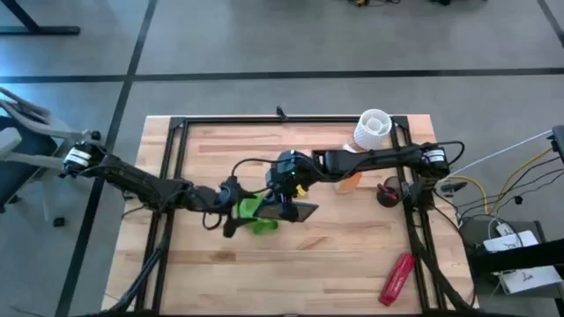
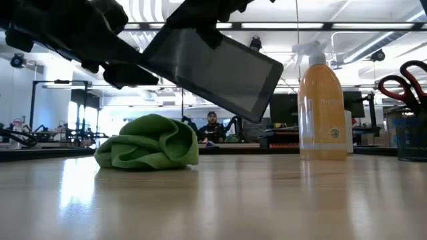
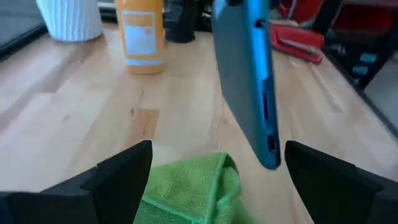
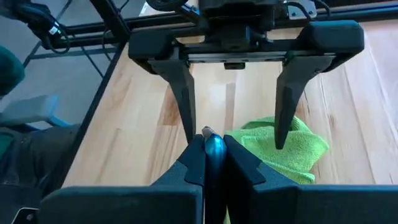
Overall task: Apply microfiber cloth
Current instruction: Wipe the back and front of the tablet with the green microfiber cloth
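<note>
Right gripper (image 4: 212,152) is clamped on one edge of the dark flat rectangular glass-faced device (image 2: 213,67), holding it tilted clear of the wooden bench (image 1: 352,255), likely so its face is reachable. Crumpled lime-green soft microfiber cloth (image 2: 148,143) lies on the bench just under the device. Left gripper (image 3: 214,180) has fingers spread wide, held in the air above the cloth, nothing held, apparently lined up for a pinch. Orange plastic spray bottle (image 2: 323,107) stands apart.
</note>
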Motion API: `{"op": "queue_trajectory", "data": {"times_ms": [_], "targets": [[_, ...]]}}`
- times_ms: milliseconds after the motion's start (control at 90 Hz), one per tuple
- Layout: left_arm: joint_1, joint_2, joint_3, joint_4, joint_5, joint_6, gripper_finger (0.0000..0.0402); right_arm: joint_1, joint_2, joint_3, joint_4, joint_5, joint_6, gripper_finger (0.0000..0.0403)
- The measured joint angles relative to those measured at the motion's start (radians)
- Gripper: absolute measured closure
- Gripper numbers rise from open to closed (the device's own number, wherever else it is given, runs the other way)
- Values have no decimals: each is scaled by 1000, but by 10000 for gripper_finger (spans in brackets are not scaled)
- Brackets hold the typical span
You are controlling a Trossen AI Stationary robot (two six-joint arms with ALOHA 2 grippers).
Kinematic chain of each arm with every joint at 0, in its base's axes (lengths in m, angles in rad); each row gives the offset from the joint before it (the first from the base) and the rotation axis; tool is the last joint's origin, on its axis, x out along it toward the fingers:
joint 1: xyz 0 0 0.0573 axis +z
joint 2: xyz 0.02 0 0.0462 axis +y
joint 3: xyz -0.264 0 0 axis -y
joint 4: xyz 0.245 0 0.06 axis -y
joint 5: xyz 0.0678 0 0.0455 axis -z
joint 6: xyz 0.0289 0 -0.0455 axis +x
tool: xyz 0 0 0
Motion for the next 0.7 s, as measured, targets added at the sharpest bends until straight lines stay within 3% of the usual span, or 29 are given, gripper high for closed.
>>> {"op": "queue_trajectory", "data": {"times_ms": [222,411,700], "targets": [[0,65,-2,15,-67,34,55,11,0,-13,-4,110,-18,396],[0,148,1,97,-111,27,62,13,0,-23,1,135,-32,396],[0,145,17,111,-61,50,190,13,0,-38,1,178,-29,396]]}}
